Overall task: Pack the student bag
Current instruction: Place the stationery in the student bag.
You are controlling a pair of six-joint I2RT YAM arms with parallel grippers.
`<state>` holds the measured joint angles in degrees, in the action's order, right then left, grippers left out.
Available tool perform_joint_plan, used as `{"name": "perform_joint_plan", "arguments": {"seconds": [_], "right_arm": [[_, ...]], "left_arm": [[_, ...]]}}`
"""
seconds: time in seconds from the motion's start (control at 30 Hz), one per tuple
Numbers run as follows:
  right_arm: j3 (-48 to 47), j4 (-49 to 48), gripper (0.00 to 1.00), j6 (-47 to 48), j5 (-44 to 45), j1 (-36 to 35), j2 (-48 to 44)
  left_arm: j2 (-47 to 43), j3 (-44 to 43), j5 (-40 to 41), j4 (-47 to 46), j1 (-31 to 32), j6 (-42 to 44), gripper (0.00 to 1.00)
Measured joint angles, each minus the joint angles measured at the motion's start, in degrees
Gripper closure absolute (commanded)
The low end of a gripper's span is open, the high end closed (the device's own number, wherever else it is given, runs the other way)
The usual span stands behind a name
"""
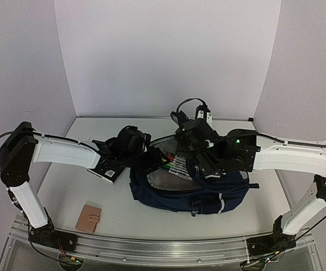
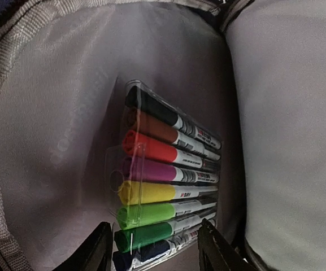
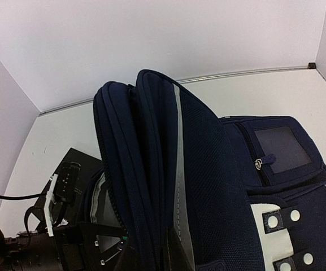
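The student bag point(image 1: 208, 195), dark navy with grey stripes, lies in the middle of the table with its main compartment open toward the left. My right gripper point(image 3: 171, 257) is shut on the edge of the bag's front panel point(image 3: 208, 180) and holds it lifted. My left gripper point(image 2: 154, 251) is inside the opening, over the grey lining point(image 2: 55, 124). A clear pack of coloured markers point(image 2: 163, 186) rests on that lining. The left fingers point(image 2: 98, 248) stand open on either side of the pack's lower end, not pressing it. The marker pack point(image 1: 177, 165) also shows in the top view.
A black flat box point(image 1: 107, 171) lies under my left wrist, just left of the bag. A small brown wallet point(image 1: 88, 218) sits near the front left edge. A white object with a black cable point(image 1: 203, 117) behind the bag is part of my right arm.
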<state>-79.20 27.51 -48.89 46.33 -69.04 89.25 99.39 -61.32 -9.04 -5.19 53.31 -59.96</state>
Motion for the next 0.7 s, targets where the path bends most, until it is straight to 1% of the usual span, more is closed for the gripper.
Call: {"name": "perform_joint_plan", "arguments": {"seconds": [0.17,0.27,0.33,0.47,0.6,0.7], "right_arm": [[-0.08,0.0,1.0,0.41,-0.06,0.0,0.0],[-0.11,0.0,1.0,0.65,-0.09,0.0,0.02],[-0.18,-0.02,1.0,0.84,-0.13,0.0,0.02],[-0.2,-0.01,1.0,1.09,-0.13,0.0,0.08],[-0.2,-0.12,1.0,1.3,-0.15,0.0,0.33],[-0.2,-0.3,1.0,1.65,-0.13,0.0,0.37]], "left_arm": [[1.87,-1.39,-1.99,3.74,0.4,2.96,0.57],[4.2,-2.88,-3.59,3.56,1.04,3.41,0.65],[6.16,-4.6,-4.55,2.92,1.58,3.36,0.68],[9.9,-7.32,-6.07,-0.88,2.83,2.39,0.69],[14.23,-11.99,-7.5,-4.17,4.67,2.25,0.7],[16.41,-13.6,-8.51,-6.68,5.76,1.74,0.68]]}}
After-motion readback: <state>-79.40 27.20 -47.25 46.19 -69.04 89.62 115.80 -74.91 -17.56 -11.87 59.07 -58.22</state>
